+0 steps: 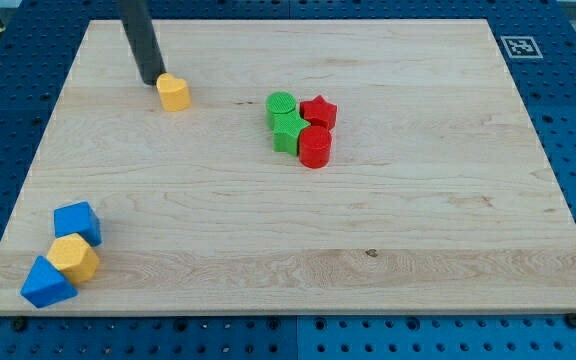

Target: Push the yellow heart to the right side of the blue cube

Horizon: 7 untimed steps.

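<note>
Sitting near the worktop's top-left corner was the yellow heart, with my tip just beside it on its upper-left side, maybe touching, hard to tell. No gripper on this rig, just the rod, so nothing to report as spread or pinching. The blue cube was well apart, down near the bottom-left corner.

Risks, as a judgement: the heart had a long diagonal run to make, and an off-centre push could spin it or let it slip off the tip. Coming in too far left could knock the cube itself, or drive the heart against the worktop's left edge.

Around the cube: a yellow block touching it below, and a blue triangular block touching that, at the bottom-left corner. The cube's right side looked open. A green cylinder, green star, red star and red cylinder clustered near the centre, off the likely path.
</note>
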### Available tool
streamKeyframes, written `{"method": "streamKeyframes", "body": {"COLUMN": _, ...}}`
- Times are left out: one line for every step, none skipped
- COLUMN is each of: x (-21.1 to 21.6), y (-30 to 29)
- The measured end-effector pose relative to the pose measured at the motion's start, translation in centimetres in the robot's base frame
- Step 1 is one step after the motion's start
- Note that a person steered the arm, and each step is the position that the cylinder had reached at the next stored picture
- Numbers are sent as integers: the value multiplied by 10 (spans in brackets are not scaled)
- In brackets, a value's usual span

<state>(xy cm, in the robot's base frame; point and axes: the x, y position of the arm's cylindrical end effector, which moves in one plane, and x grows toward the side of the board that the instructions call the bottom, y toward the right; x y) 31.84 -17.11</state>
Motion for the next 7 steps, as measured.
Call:
{"method": "streamKeyframes", "body": {"x": 11, "y": 12}}
{"method": "streamKeyframes", "body": {"x": 38, "y": 26}}
{"method": "streamKeyframes", "body": {"x": 72, "y": 31}}
{"method": "streamKeyframes", "body": {"x": 98, "y": 50}}
{"method": "streamKeyframes", "body": {"x": 99, "y": 66}}
{"method": "streamKeyframes", "body": {"x": 105, "y": 95}}
{"method": "streamKeyframes", "body": {"x": 113, "y": 118}}
